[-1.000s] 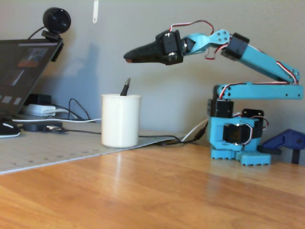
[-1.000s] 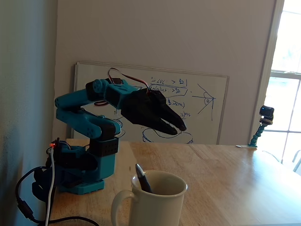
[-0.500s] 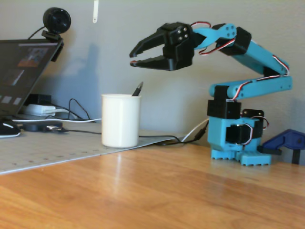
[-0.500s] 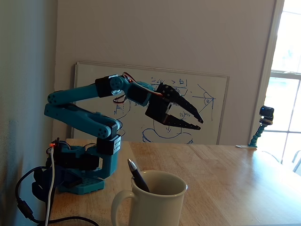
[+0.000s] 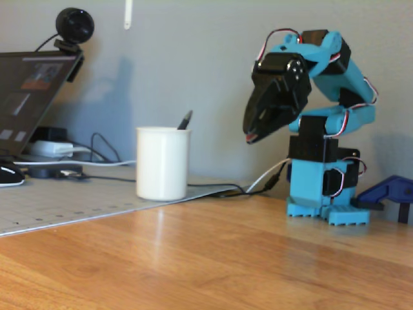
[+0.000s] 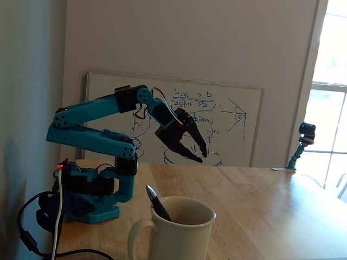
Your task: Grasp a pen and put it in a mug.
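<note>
While the pen (image 5: pixel 185 120) is leaning inside the mug (image 5: pixel 162 163), only its dark upper end is showing above the rim in a fixed view, tilting to the right. In a fixed view from the opposite side the pen (image 6: pixel 158 202) is resting against the near-left part of the rim, its rounded end catching some light, and the mug (image 6: pixel 179 233) is showing a handle on its left (the lower part of the mug is cut off by the frame edge). The mug is standing upright on a pale mat (image 5: pixel 58 203) that is covering the left part of the wooden tabletop (image 5: pixel 226 258).

The pincer (image 5: pixel 248 137) is hanging well apart from the mug, folded in close to the blue arm's base (image 5: pixel 321 187) and pointing downward. Its black fingers are standing parted with nothing between them, which is showing most clearly in a fixed view from the other side, where the pincer (image 6: pixel 199 158) is spreading in front of a whiteboard (image 6: pixel 227 122).

A laptop screen (image 5: pixel 29 93) with a webcam (image 5: pixel 72 29) clipped to its top corner is sitting at the left, and black cables (image 5: pixel 213 189) are running across the mat behind the mug. A small camera on a blue stand (image 6: pixel 302 143) is standing near the window.
</note>
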Tool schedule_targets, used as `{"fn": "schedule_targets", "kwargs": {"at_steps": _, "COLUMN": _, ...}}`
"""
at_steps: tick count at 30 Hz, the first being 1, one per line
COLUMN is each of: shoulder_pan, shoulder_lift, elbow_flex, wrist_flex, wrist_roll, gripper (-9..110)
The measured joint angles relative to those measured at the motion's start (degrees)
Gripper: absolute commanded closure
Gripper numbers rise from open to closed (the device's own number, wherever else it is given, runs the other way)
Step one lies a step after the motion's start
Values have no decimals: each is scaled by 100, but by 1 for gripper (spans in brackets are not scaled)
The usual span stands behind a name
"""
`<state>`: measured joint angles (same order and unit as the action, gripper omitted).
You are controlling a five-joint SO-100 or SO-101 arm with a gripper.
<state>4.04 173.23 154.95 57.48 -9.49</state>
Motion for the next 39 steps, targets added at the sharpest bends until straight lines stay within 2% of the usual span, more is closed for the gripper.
{"fn": "schedule_targets", "kwargs": {"at_steps": 12, "shoulder_pan": -527, "shoulder_lift": 1688, "elbow_flex": 1521, "wrist_flex": 571, "wrist_roll": 492, "gripper": 98}}
{"fn": "schedule_targets", "kwargs": {"at_steps": 24, "shoulder_pan": -598, "shoulder_lift": 1723, "elbow_flex": 2408, "wrist_flex": 580, "wrist_roll": 562, "gripper": 98}}
{"fn": "schedule_targets", "kwargs": {"at_steps": 39, "shoulder_pan": -598, "shoulder_lift": 1723, "elbow_flex": 2531, "wrist_flex": 940, "wrist_roll": 571, "gripper": 98}}
